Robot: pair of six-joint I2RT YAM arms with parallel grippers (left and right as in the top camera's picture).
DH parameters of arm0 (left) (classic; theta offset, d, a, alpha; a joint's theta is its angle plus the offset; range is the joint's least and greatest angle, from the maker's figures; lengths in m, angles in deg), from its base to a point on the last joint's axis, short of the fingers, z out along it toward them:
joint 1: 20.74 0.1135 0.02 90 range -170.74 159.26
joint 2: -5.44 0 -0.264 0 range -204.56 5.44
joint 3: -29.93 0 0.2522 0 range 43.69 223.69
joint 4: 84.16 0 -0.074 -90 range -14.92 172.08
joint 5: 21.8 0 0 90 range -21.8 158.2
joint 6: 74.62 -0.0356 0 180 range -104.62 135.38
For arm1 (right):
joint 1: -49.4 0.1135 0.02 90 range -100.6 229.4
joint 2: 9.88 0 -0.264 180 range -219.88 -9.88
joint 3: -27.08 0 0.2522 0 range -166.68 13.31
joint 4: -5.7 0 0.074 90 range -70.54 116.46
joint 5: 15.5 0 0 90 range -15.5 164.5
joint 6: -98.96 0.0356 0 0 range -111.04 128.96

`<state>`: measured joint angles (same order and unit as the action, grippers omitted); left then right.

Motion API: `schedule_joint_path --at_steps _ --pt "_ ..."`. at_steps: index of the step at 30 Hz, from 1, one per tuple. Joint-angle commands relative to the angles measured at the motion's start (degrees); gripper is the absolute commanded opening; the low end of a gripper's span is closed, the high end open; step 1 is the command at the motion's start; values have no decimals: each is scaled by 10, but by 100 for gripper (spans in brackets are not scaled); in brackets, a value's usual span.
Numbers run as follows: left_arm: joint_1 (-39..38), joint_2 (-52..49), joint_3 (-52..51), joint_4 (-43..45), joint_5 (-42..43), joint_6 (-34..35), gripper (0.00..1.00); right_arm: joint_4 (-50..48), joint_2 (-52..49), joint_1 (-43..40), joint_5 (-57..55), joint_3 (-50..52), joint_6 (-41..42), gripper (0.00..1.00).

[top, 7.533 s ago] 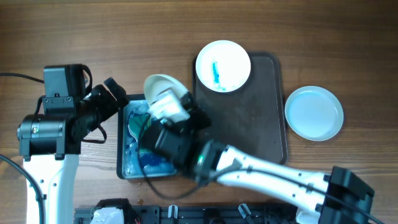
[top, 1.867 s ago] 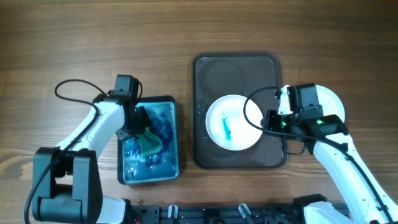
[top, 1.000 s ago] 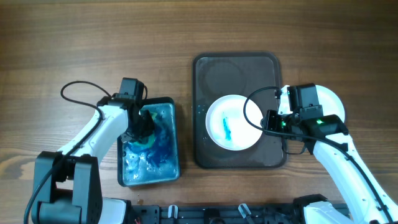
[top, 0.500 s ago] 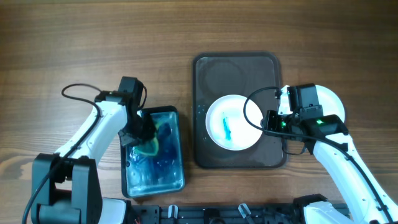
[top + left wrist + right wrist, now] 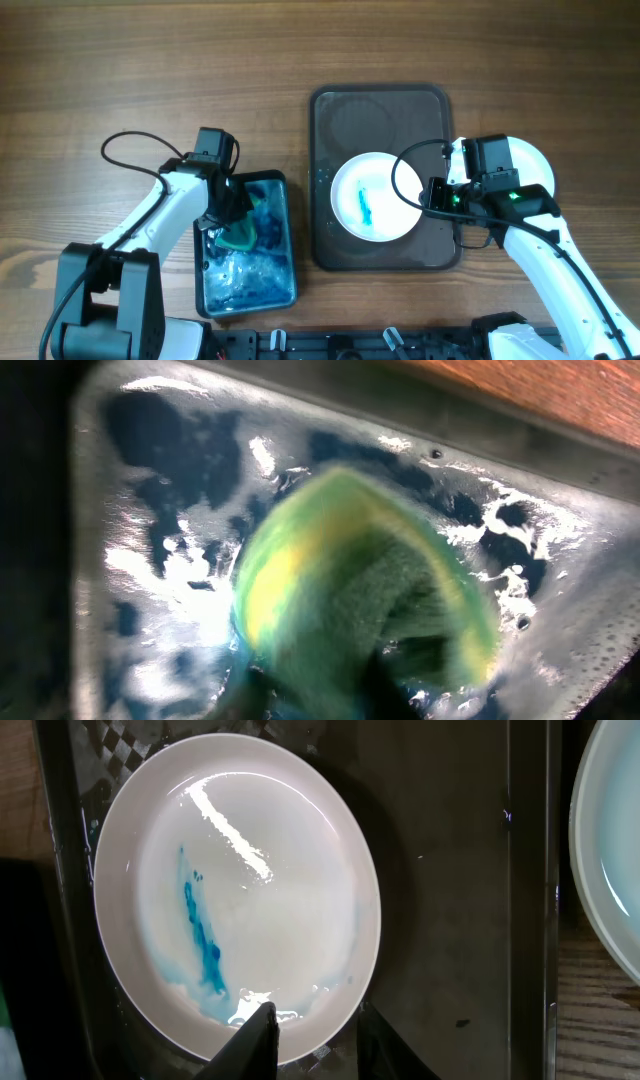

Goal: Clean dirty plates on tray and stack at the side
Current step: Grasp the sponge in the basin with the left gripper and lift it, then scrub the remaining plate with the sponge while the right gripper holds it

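A white plate (image 5: 372,195) with a blue smear lies on the dark brown tray (image 5: 380,110), towards its front. My right gripper (image 5: 428,196) is part open at that plate's right rim. In the right wrist view, one finger (image 5: 256,1038) lies over the plate (image 5: 235,880) and the other sits just outside the rim. A clean white plate (image 5: 535,160) rests on the table to the right of the tray, partly under my right arm. My left gripper (image 5: 228,210) is inside the blue tub (image 5: 291,250), shut on a folded green sponge (image 5: 360,585).
The tub (image 5: 150,560) holds blue-tinted water and sits skewed, left of the tray. A black cable (image 5: 130,150) loops off my left arm. The clean plate (image 5: 610,850) shows at the right edge of the right wrist view. Bare wood lies behind the tray.
The tub has slid towards the front and turned slightly. My left gripper has come down and closed on the sponge within it. The right arm and the smeared plate have both moved.
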<state>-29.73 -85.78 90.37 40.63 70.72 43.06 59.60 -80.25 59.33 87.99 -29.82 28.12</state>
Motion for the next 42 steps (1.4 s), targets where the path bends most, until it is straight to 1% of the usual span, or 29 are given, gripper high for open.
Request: schedule_joint_path --at_steps 1,3,6,7,10,13,17,19,21,25,27,29,31,32,33,34,39,42 --pt "-3 -17 -22 -9 -5 -3 4 0 5 -2 8 -10 -10 27" --pt "-2 -16 -7 -31 -5 -3 4 0 5 -2 5 -10 -10 28" --pt "-2 -12 38 -85 -5 -3 4 -1 5 -2 -12 -8 -9 37" --pt "-2 -9 53 -98 -5 -3 4 -3 5 -2 -19 -6 -4 38" --pt "-2 5 120 -151 -5 -3 4 -5 1 -2 -62 3 46 38" --pt "-2 18 181 -195 -5 -3 4 -10 -14 -2 -66 5 49 39" --pt "-7 38 252 -249 -3 -3 4 -29 -49 -2 -57 5 17 40" --pt "-12 45 267 -258 5 -3 4 -35 -66 -2 -57 5 17 42" --pt "-20 55 273 -259 22 -3 4 -46 -88 -2 -54 5 11 42" --pt "-37 72 274 -259 33 -3 4 -83 -139 -2 21 5 -64 42" --pt "-47 73 274 -259 33 -2 4 -98 -168 -2 19 5 -70 42" --pt "-56 73 274 -256 40 0 4 -113 -198 -2 19 5 -70 39" --pt "-66 73 274 -249 50 2 4 -127 -224 -2 21 5 -69 31" --pt "-73 73 274 -241 60 2 4 -134 -240 -2 21 5 -66 23" --pt "-83 73 274 -231 68 2 4 -139 -254 -2 21 5 -59 11" --pt "-90 71 274 -223 72 5 4 -140 -261 -2 21 5 -49 4" --pt "-136 56 271 -155 73 66 4 -139 -270 -2 21 5 -40 4" --pt "-167 34 266 -94 100 87 4 -137 -270 -2 21 5 -40 4"
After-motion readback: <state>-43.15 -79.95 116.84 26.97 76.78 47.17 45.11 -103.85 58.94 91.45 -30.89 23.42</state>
